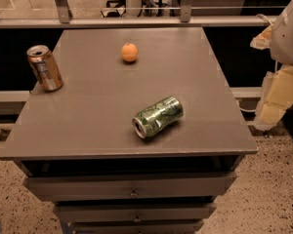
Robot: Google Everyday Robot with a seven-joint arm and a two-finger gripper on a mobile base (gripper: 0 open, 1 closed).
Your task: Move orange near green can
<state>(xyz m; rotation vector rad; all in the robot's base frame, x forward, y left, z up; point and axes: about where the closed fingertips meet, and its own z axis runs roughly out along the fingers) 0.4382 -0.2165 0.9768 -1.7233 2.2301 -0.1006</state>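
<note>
The orange (129, 52) is a small round fruit sitting on the far middle of the grey table top (88, 121). The green can (157, 116) lies on its side near the front of the table, right of centre, with its silver end pointing front-left. The orange is well apart from the can, farther back and a little to the left. My gripper (276, 99) hangs off the table's right side, level with the can and away from both objects, holding nothing that I can see.
An orange-brown soda can (44, 68) stands upright at the table's left edge. The table is a drawer cabinet with drawers (133, 191) below the front edge. A rail and glass partition (136, 21) run behind it. Speckled floor surrounds the cabinet.
</note>
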